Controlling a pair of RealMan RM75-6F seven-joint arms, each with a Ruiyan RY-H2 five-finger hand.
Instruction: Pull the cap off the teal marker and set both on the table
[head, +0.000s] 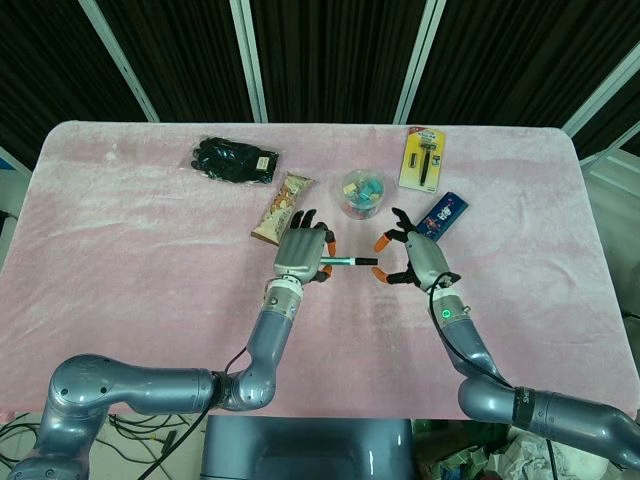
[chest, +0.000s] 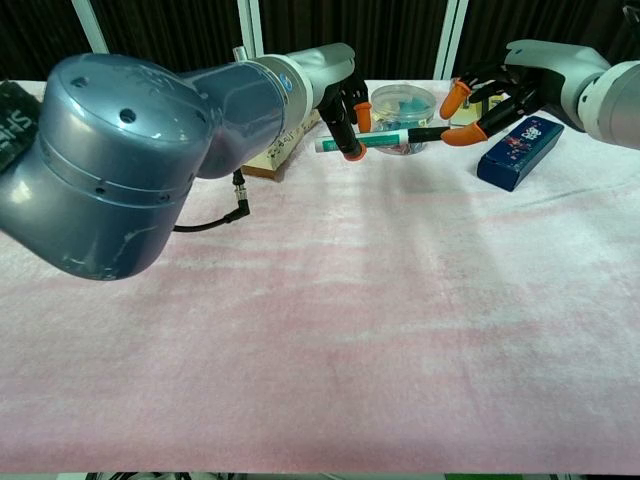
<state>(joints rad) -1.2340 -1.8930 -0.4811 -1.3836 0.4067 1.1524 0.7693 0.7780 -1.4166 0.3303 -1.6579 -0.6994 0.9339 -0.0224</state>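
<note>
The slim teal marker (head: 348, 261) with its black cap (chest: 428, 133) is held level above the pink cloth surface (head: 150, 280), between the two hands. The left hand (head: 302, 254) grasps its barrel; the right hand (head: 415, 260) is open at the capped end, orange fingertips (chest: 468, 135) apart. Just behind sit a round clear tub of coloured bits (head: 361, 193) and a dark blue box (chest: 518, 150).
</note>
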